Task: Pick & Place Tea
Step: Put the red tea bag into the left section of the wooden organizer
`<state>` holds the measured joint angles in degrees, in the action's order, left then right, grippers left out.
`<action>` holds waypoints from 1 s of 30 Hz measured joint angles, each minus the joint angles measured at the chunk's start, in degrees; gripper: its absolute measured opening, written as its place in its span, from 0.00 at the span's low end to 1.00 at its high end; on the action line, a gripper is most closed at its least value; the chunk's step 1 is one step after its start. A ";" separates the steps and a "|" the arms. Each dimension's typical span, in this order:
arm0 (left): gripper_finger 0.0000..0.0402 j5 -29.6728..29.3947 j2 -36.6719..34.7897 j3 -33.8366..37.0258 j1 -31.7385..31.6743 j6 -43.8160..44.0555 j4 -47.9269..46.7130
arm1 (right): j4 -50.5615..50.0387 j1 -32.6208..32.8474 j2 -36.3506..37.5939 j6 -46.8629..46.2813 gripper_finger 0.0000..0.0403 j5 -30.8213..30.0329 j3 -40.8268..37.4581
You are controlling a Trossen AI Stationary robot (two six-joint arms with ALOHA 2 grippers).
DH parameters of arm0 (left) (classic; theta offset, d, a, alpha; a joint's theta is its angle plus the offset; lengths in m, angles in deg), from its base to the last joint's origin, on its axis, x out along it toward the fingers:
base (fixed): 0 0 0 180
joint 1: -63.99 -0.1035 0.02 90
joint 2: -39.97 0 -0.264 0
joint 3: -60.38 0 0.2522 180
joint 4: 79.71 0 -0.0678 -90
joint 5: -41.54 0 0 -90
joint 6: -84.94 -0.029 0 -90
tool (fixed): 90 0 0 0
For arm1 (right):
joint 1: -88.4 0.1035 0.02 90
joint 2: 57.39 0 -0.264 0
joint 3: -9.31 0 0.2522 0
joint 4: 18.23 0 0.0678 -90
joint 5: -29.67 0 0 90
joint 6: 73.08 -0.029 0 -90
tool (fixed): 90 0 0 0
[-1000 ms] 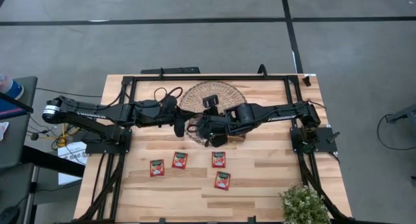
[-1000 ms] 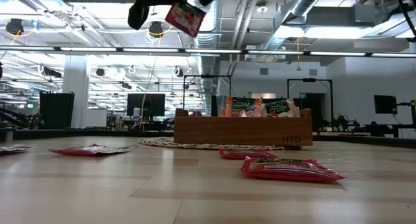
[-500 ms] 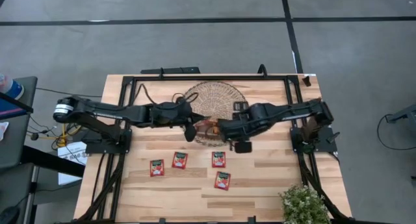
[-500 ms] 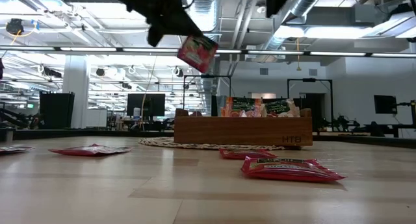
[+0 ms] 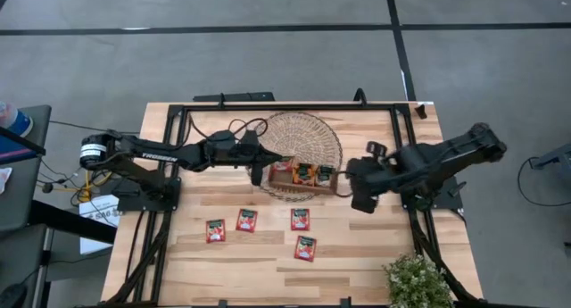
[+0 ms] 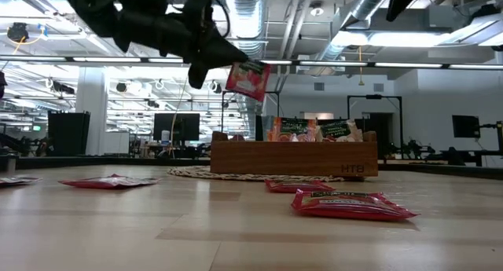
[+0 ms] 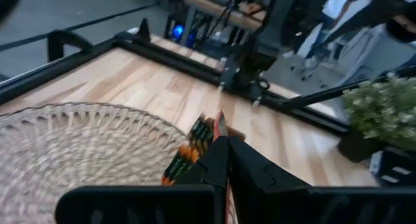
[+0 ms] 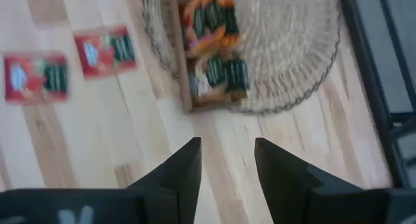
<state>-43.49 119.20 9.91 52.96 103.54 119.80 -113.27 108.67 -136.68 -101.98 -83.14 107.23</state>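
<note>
High view straight down over whole table (image 5: 375,228); low view level at tabletop, facing room. Wrist views close, angled down. All share wooden tray (image 5: 303,175) (image 6: 292,157) (image 8: 195,87) on woven mat (image 5: 308,134) (image 7: 78,146).

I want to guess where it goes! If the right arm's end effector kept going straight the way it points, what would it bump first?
Probably the wooden tray of tea sachets on the woven mat, straight beyond the open right end effector; depth is uncertain.

The wooden table (image 5: 375,245) carries four tea sachets (image 5: 247,220), a woven mat (image 5: 308,134) and a plant (image 5: 417,281).
</note>
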 joint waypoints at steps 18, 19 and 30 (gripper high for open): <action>0.00 9.86 12.19 5.73 -6.59 2.93 18.02 | -0.40 0.97 10.64 -20.66 0.33 -4.33 -8.68; 0.00 10.56 12.37 5.63 -6.90 3.04 18.93 | -0.26 0.97 10.56 -20.66 0.33 -4.35 -8.70; 0.00 13.16 13.38 5.63 -8.97 1.67 19.24 | 0.83 0.95 8.97 -20.68 0.34 -4.43 -8.68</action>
<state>-30.33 132.58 15.54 43.99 105.21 139.04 -112.44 109.62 -127.71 -122.66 -87.57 98.55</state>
